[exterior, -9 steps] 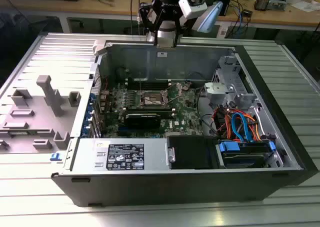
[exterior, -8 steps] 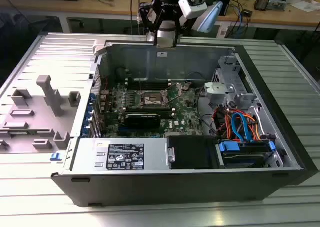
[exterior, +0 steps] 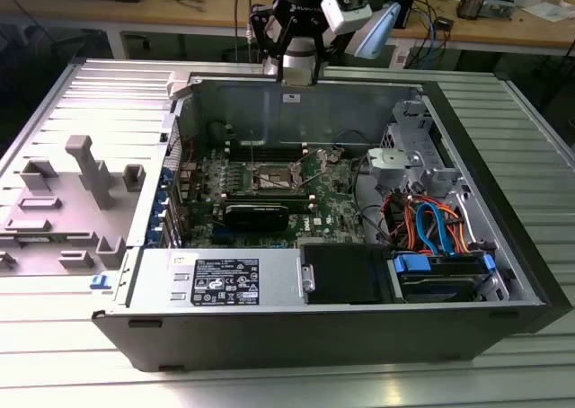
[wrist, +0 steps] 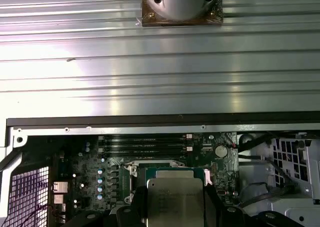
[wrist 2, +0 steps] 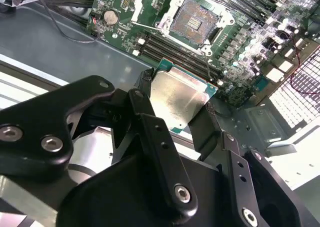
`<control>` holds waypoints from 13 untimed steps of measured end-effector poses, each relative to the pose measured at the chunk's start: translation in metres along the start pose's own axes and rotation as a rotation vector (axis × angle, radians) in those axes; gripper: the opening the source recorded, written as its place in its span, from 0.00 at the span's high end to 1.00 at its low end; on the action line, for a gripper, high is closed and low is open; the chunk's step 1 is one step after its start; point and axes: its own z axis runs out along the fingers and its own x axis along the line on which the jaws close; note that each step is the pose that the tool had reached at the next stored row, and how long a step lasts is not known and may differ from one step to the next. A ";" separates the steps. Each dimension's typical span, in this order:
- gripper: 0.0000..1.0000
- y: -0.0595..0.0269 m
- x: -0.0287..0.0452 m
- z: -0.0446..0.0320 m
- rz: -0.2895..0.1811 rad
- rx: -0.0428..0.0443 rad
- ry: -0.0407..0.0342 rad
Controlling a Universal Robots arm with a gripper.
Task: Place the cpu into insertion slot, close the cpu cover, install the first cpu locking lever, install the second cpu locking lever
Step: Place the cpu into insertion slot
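Note:
My gripper (wrist 2: 177, 109) is shut on the cpu (wrist 2: 181, 98), a flat square chip with a dull silver top and a green edge, pinched between the two black fingers (wrist 2: 146, 94). The first wrist view shows the same cpu (wrist: 175, 199) hanging in front of the insertion slot (wrist: 131, 172). The insertion slot (wrist 2: 195, 18) lies uncovered on the green motherboard, its contact grid showing, well apart from the chip. A thin lever wire (wrist 2: 207, 62) sticks out at its corner. I cannot make out the cpu cover for certain. In the exterior view the gripper (exterior: 289, 53) hangs over the case's far wall, beyond the insertion slot (exterior: 269, 180).
The open computer case (exterior: 296, 332) lies on a ribbed metal table. Black memory slots (wrist 2: 175, 49) run beside the socket. A power supply (exterior: 225, 278), a drive bay (exterior: 409, 165) and coloured cables (exterior: 431, 224) fill the near side and the exterior view's right. A grey fixture (exterior: 85, 170) stands at its left.

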 end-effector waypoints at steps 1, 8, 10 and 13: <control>0.45 0.0000 0.0000 0.0000 0.008 -0.0001 -0.0006; 0.45 0.0000 0.0000 0.0004 0.081 -0.0015 -0.0073; 0.45 0.0000 0.0000 0.0004 0.088 -0.0017 -0.0079; 0.45 0.0000 0.0000 0.0006 0.119 -0.0022 -0.0107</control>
